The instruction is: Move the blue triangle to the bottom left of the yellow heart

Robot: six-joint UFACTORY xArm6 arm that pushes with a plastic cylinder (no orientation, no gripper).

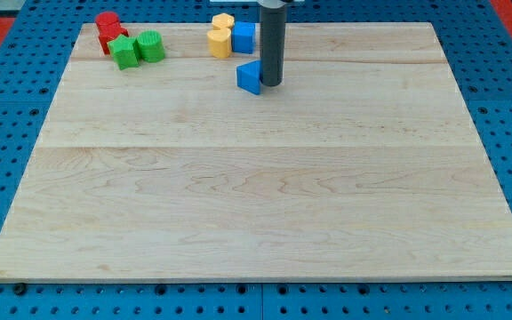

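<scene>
The blue triangle lies near the top middle of the wooden board. My tip stands right against the triangle's right side, touching or nearly touching it. Two yellow blocks sit up and to the left: one just left of a blue cube, and another behind it. The one just left of the cube is the heart. The triangle is below and slightly right of these yellow blocks.
Two red blocks and two green blocks cluster at the board's top left. The board rests on a blue pegboard surface.
</scene>
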